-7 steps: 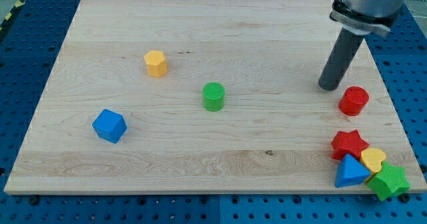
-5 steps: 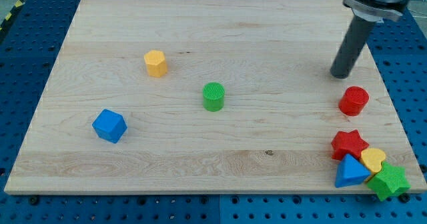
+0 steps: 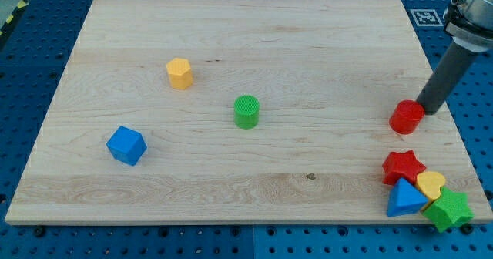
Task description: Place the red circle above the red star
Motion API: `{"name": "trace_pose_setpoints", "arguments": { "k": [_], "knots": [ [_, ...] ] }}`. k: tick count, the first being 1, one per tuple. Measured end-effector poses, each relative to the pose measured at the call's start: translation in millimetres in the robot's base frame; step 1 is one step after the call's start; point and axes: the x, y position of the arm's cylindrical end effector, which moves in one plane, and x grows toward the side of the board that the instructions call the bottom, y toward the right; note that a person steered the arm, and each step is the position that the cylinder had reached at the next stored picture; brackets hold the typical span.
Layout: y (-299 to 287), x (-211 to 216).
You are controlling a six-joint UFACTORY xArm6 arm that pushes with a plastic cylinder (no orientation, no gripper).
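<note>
The red circle [image 3: 406,117] sits near the board's right edge, directly above the red star [image 3: 403,167] with a gap of bare wood between them. My tip [image 3: 430,109] stands just to the right of the red circle, touching or nearly touching its upper right side. The dark rod rises from there toward the view's top right corner.
A blue triangle [image 3: 404,199], a yellow heart [image 3: 431,184] and a green star [image 3: 450,210] cluster below the red star at the board's bottom right corner. A green cylinder [image 3: 246,112], a yellow hexagon [image 3: 179,72] and a blue cube [image 3: 125,145] lie further left.
My tip has swung from the red circle's upper left to its right side. The red circle has shifted slightly to the left.
</note>
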Motion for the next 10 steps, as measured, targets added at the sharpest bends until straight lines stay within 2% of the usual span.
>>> {"name": "trace_pose_setpoints", "arguments": {
  "k": [2,3,5,6,9,10],
  "knots": [
    [-1,-36],
    [-7,-19],
    [-7,82],
    [-7,96],
    [35,74],
    [35,33]
  ]
}}
